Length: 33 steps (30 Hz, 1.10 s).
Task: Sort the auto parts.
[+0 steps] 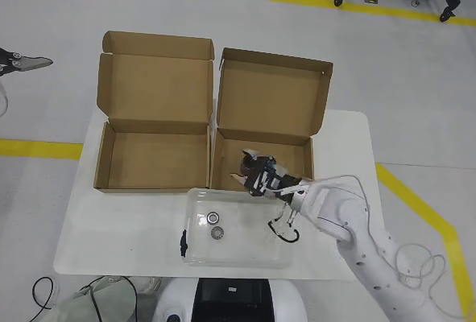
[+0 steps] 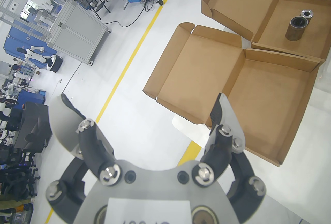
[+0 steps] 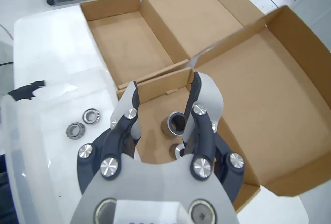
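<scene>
Left gripper (image 2: 141,103) is parked off the table (image 1: 101,233), spread, empty. Two bearings (image 1: 218,233) are sat in the clear tray (image 1: 246,245). Right gripper (image 3: 165,79), spread and empty over the right box (image 1: 229,165), is probably best lifted clear of its wall first. Sleeves (image 3: 170,129) inside are covered from above, shown plainly by wrist views.

Two open boxes sit side by side along the table's (image 1: 101,233) far edge, the left box (image 1: 153,165) toward the far left corner and the right box (image 1: 229,165) just beside it. In the right box, near its middle, a sleeve (image 3: 172,126) and a smaller bushing (image 3: 176,150) stand close together. A bin (image 1: 246,249) sits at the near edge, in front of the right box, with two bearings (image 1: 213,216) (image 1: 218,233) in its left half, one just behind the other.
</scene>
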### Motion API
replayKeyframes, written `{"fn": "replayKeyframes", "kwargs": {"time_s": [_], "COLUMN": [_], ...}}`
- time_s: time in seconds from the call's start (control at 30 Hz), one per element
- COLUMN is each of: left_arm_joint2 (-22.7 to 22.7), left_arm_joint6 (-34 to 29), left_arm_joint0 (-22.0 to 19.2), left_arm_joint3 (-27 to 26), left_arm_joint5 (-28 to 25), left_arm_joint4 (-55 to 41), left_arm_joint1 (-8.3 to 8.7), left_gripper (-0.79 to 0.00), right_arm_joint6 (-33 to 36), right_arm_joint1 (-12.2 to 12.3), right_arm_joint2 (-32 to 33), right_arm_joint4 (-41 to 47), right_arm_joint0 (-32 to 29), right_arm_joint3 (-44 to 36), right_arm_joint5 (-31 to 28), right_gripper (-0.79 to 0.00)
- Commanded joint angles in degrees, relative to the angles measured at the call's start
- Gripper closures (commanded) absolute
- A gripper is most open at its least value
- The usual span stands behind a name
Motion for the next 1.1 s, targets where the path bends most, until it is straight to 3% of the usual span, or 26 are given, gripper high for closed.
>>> {"fn": "replayKeyframes", "kwargs": {"time_s": [0.0, 0.23, 0.53, 0.8, 1.07], "left_arm_joint2": [0.0, 0.0, 0.0, 0.0, 0.0], "left_arm_joint6": [0.0, 0.0, 0.0, 0.0, 0.0], "left_arm_joint0": [0.0, 0.0, 0.0, 0.0, 0.0], "left_arm_joint3": [0.0, 0.0, 0.0, 0.0, 0.0], "left_arm_joint5": [0.0, 0.0, 0.0, 0.0, 0.0], "left_arm_joint4": [0.0, 0.0, 0.0, 0.0, 0.0], "left_arm_joint1": [0.00, 0.00, 0.00, 0.00, 0.00], "left_gripper": [-0.785, -0.785, -0.785, -0.785, -0.785], "right_arm_joint6": [-2.0, -6.2, -8.6, -0.6, 0.8], "right_arm_joint1": [-0.1, -0.1, 0.2, -0.3, -1.6], "right_arm_joint2": [-1.1, -4.0, -5.1, -9.0, -12.9], "right_arm_joint4": [0.3, 0.1, -0.6, -3.5, -4.6], "right_arm_joint0": [-0.1, -0.9, -3.1, -0.7, 2.1], "right_arm_joint3": [-0.1, 0.9, 4.4, 6.1, 10.7], "right_arm_joint5": [-2.2, -7.8, -10.1, -12.1, -9.1], "right_gripper": [-0.388, -0.440, -0.363, -0.372, -0.382]}}
